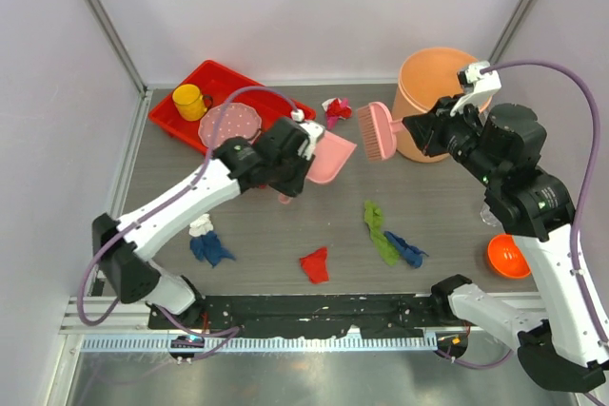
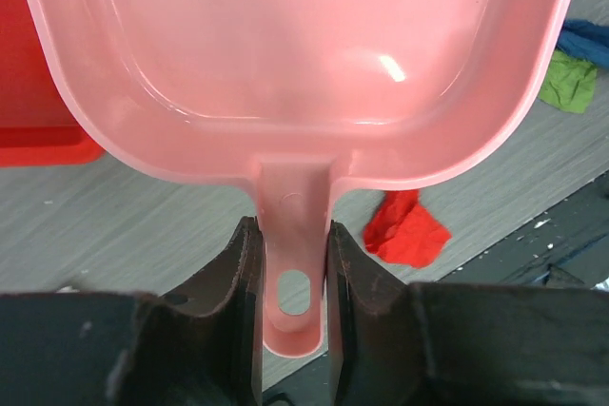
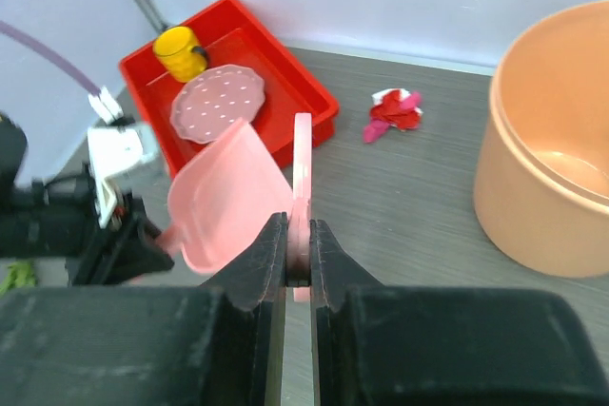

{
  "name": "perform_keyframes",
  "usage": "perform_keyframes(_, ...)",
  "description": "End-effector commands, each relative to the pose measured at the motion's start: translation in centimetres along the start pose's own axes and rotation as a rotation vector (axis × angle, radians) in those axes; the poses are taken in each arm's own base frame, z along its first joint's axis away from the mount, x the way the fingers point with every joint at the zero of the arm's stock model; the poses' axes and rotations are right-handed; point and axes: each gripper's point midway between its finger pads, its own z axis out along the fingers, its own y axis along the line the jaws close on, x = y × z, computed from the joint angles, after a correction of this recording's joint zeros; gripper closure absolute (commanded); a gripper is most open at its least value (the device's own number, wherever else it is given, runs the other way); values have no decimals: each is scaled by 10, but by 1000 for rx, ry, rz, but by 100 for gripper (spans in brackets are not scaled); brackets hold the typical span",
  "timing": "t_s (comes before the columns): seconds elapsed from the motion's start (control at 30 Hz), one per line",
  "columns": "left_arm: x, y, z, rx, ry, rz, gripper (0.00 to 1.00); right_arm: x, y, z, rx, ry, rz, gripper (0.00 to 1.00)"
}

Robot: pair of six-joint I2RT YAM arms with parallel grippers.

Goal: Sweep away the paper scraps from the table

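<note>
I'm seeing the paper scraps (image 1: 315,264) lying scattered on the grey table (image 1: 428,206) (mostly from 4 to 8 o'clock, one cluster at 12). My left gripper (image 2: 293,263) is pinching the pink dustpan (image 2: 295,45) by its handle, my right gripper (image 3: 298,254) is clamping the brush (image 1: 377,130), and pale walls are enclosing the table.

Top view: high above the near edge, looking down on table (image 1: 438,187). Wrist views sit close, sighting along left claw (image 2: 292,254) and right claw (image 3: 300,235). All share pink dustpan (image 2: 304,45).
</note>
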Motion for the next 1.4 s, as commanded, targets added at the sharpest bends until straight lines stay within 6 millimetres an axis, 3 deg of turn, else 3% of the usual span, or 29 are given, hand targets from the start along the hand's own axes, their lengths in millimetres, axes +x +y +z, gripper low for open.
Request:
perform_keyframes(0.0, -15, 34, -49, 20, -116, 28, 100, -9, 41, -5, -228, -6, 15, 99)
perform_keyframes(0.03, -19, 54, -57, 5, -135, -27, 100, -5, 46, -4, -257, 7, 21, 99)
perform_keyframes(0.1, -22, 67, -81, 14, -197, -71, 100, 5, 55, 3, -308, 34, 41, 99)
perform_keyframes(0.2, -20, 106, -111, -66, -281, -145, 100, 19, 74, 12, -392, 47, 78, 99)
perform_keyframes(0.27, -16, 142, -126, -175, -318, -222, 100, 27, 84, 23, -422, 43, 104, 99)
perform_keyframes(0.4, -2, 188, -160, -358, -380, -313, 100, 53, 130, 43, -498, 73, 102, 99)
perform_keyframes(0.43, 3, 202, -171, -415, -397, -343, 100, 64, 158, 39, -567, 94, 91, 99)
perform_keyframes(0.5, 13, 221, -183, -510, -397, -371, 100, 84, 186, 56, -619, 121, 104, 99)
perform_keyframes(0.53, 20, 227, -186, -543, -391, -376, 100, 97, 208, 53, -676, 149, 111, 99)
perform_keyframes(0.57, 24, 232, -186, -573, -378, -363, 100, 109, 227, 66, -722, 176, 143, 99)
perform_keyframes(0.63, 42, 248, -185, -670, -326, -376, 100, 123, 261, 67, -806, 204, 159, 99)
perform_keyframes(0.7, 56, 263, -191, -765, -292, -382, 100, 154, 289, 84, -846, 259, 141, 99)
perform_keyframes(0.77, 68, 272, -192, -816, -276, -397, 100, 154, 322, 83, -918, 256, 135, 99)
perform_keyframes(0.8, 73, 276, -194, -839, -263, -401, 100, 181, 334, 97, -920, 317, 136, 99)
perform_keyframes(0.83, 80, 280, -194, -866, -245, -405, 100, 171, 348, 98, -949, 300, 148, 99)
perform_keyframes(0.87, 82, 283, -195, -885, -241, -405, 100, 178, 357, 104, -953, 316, 163, 99)
perform_keyframes(0.9, 87, 286, -197, -906, -231, -408, 100, 200, 362, 119, -928, 365, 177, 99)
perform_keyframes(0.93, 93, 289, -198, -937, -218, -413, 100, 194, 372, 125, -924, 378, 225, 99)
perform_keyframes(1.0, 98, 293, -201, -971, -199, -394, 100, 216, 378, 141, -902, 425, 237, 99)
perform_keyframes(1.1, 106, 299, -201, -1013, -172, -388, 100, 222, 384, 157, -871, 428, 281, 99)
perform_keyframes(1.23, 108, 301, -197, -1010, -164, -392, 100, 254, 378, 192, -739, 464, 258, 99)
perform_keyframes(1.37, 106, 301, -198, -1006, -170, -392, 100, 270, 359, 213, -629, 479, 245, 99)
